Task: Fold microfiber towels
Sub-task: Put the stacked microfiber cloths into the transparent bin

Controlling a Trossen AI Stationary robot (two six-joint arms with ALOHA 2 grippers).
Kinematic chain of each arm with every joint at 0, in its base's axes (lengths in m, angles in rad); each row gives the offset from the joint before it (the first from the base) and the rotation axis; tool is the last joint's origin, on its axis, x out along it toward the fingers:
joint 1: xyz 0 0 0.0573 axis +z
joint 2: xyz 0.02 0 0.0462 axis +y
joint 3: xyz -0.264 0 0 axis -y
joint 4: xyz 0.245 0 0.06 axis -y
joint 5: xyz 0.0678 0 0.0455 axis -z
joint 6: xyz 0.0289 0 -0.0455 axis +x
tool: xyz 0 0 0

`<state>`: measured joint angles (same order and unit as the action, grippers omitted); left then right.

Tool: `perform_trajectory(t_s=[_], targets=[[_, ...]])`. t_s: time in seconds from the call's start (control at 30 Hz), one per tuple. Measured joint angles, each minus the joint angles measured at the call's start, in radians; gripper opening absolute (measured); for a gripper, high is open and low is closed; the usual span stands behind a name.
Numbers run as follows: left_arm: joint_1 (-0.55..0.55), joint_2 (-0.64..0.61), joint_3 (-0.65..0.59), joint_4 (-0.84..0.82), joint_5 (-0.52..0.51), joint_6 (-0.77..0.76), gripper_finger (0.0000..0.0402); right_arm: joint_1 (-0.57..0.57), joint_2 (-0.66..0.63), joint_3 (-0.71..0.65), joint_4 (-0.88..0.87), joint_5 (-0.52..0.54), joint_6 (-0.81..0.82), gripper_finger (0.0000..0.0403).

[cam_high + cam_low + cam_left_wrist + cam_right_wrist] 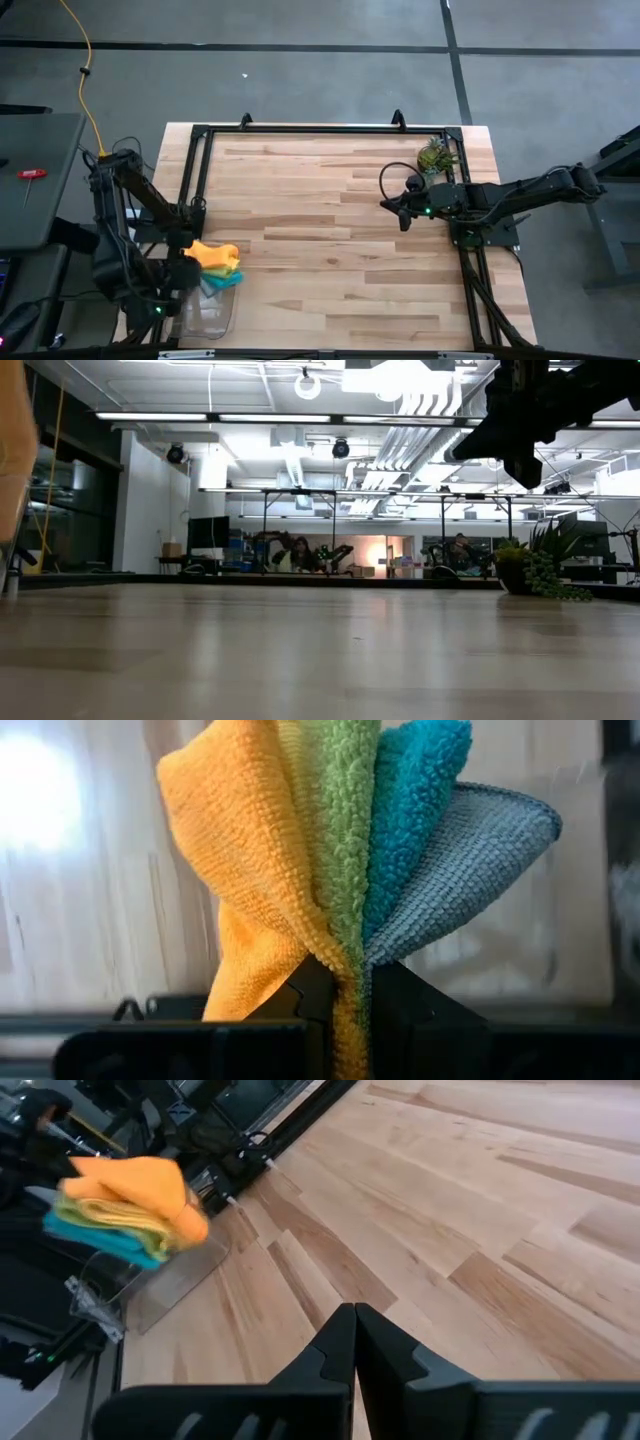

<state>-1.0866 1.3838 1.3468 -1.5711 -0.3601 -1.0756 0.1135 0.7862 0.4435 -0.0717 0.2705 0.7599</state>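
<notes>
1. I see a large open workshop behind the wooden table [330, 240], with ceiling light strips and people seated far back in the low view.
2. From above, my left arm sits at the table's 8 o'clock edge; the left gripper [190, 243] is clenched on a bunch of microfiber towels [217, 266].
3. In the left wrist view the fingers [310, 990] pinch the bundle at one gathered point, and the cloths fan out from there: orange towel [240, 870], lime green towel [340, 830], teal blue towel [415, 810], grey towel [470, 870].
4. I cannot tell whether a yellow one is in the bundle, though a yellowish layer shows under the orange in the right wrist view.
5. The bundle hangs above the clear plastic tray [205, 312], which lies at the table's 7 o'clock corner.
6. My right arm waits at about 3 o'clock; the right gripper [402, 215] is clenched on nothing, above bare wood.
7. A small spiky green plant [436, 156] stands at roughly 2 o'clock, just beyond the right arm.
</notes>
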Motion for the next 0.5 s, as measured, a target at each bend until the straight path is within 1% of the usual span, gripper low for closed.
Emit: perform_trajectory(t_s=[0.07,0.17,0.23,0.33,0.5], targets=[[0.000,0.014,-0.019,0.001,0.049,0.005,0.0022,0.000,0.000,0.000,0.000,-0.010,-0.001,0.0000],[-0.004,0.015,-0.051,0.000,0.074,-0.051,0.0022,0.000,0.000,0.000,0.000,-0.013,-0.021,0.0000],[-0.008,0.017,-0.065,0.000,0.053,-0.083,0.0022,0.000,0.000,0.000,0.000,-0.013,-0.027,0.0000],[-0.005,0.017,-0.094,0.000,0.011,-0.085,0.0022,0.000,0.000,0.000,0.000,-0.013,-0.024,0.0000],[0.003,0.017,-0.171,0.000,-0.002,-0.024,0.0021,0.000,0.000,0.000,0.001,-0.013,0.029,0.0000]])
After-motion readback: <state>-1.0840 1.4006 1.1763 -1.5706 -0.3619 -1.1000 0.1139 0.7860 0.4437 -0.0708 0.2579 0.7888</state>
